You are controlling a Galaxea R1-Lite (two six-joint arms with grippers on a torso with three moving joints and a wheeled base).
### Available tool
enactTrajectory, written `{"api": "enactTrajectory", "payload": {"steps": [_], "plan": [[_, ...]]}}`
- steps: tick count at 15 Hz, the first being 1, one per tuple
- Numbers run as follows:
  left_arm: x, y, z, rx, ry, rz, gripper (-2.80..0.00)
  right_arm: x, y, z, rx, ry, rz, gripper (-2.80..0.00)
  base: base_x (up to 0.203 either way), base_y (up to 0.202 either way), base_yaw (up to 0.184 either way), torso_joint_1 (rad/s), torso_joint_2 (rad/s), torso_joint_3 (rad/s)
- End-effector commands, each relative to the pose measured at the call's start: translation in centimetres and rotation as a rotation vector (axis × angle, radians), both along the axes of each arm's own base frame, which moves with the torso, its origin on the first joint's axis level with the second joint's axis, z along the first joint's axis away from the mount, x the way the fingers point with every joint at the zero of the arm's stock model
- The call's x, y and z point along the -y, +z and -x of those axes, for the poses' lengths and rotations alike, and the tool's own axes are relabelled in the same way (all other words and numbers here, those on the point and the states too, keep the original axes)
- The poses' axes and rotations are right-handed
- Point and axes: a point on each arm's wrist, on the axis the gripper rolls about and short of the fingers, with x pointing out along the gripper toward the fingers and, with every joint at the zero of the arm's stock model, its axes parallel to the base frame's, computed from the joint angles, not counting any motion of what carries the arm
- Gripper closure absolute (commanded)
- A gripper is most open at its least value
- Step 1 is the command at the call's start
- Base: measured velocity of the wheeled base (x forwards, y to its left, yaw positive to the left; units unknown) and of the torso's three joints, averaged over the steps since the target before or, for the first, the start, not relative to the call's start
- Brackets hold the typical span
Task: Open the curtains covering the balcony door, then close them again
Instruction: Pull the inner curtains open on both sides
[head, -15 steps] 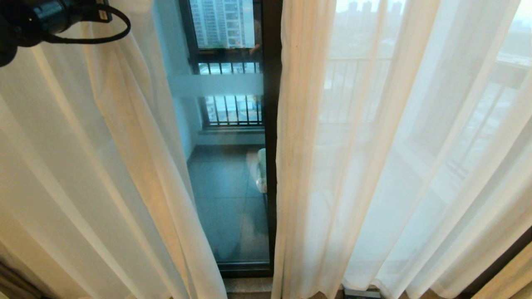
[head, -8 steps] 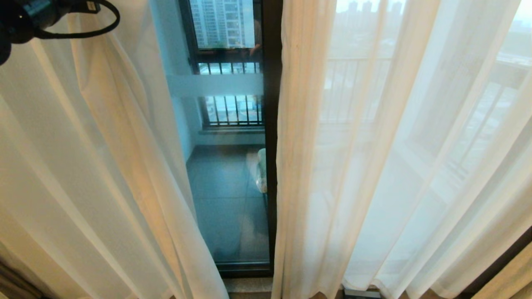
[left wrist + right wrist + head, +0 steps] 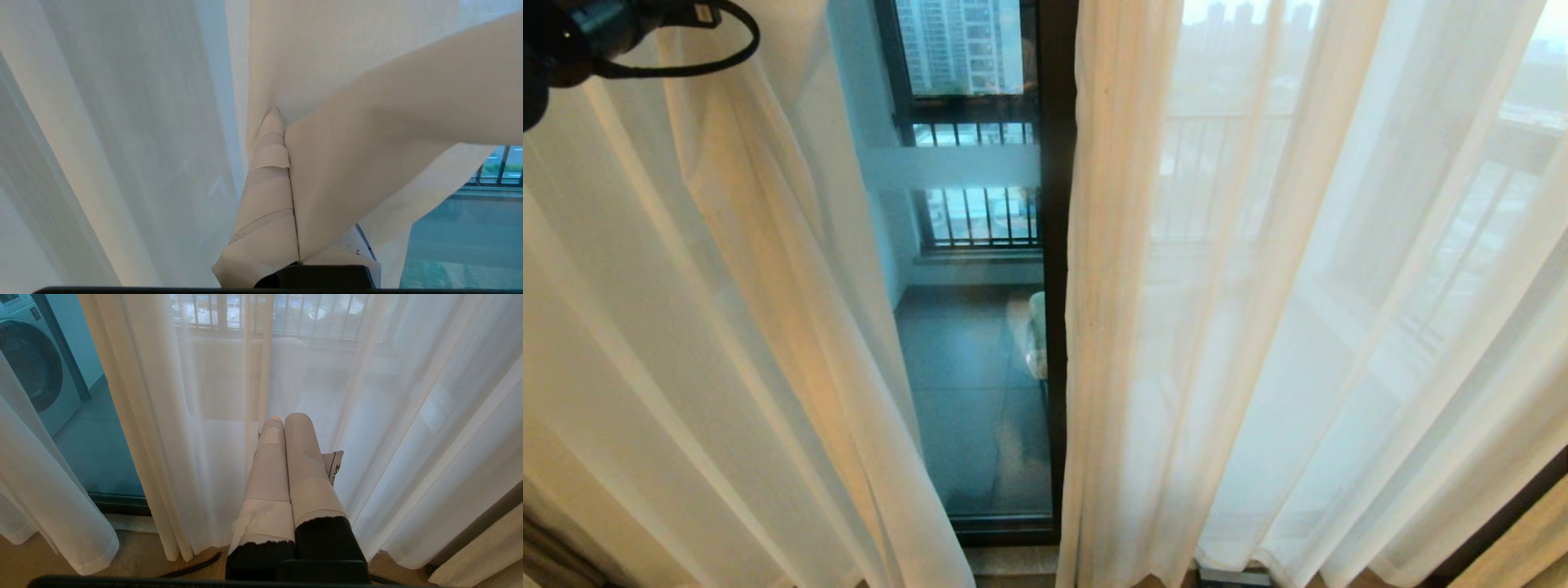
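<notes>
Sheer curtains [image 3: 367, 134] pinched in left gripper [image 3: 282, 122] jaws; right gripper [image 3: 286, 420] clenched, empty, beside sheers.

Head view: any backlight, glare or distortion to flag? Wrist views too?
Head view: daylight from behind glows through the thin white see-through sheers; vertical folds splay outward toward the picture's edges; faint reflections on the dark-framed glass balcony door. Left wrist view: the fold draped over the left gripper is soft, out of focus. Right wrist view: evenly backlit and sharp, right gripper shut.
</notes>
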Motion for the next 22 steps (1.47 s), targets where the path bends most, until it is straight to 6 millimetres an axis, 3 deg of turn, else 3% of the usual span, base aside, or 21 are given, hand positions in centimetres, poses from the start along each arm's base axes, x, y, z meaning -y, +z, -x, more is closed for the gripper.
{"api": "enactTrajectory", "payload": {"steps": [1, 16, 22], "plan": [[0.00, -0.09, -0.12, -0.001, 0.002, 0.001, 0.00, 0.00, 0.00, -0.01, -0.001, 0.001, 0.001, 0.00, 0.000, 0.000, 0.000, 0.000, 0.00, 0.000], [-0.01, -0.06, 0.05, -0.002, 0.003, 0.001, 0.00, 0.00, 0.00, -0.01, -0.001, 0.001, 0.001, 0.00, 0.000, 0.000, 0.000, 0.000, 0.00, 0.000], [-0.07, -0.14, -0.02, -0.004, 0.009, 0.004, 0.00, 0.00, 0.00, -0.01, -0.001, 0.001, 0.001, 0.00, 0.001, 0.164, -0.001, 0.002, 0.00, 0.002]]}}
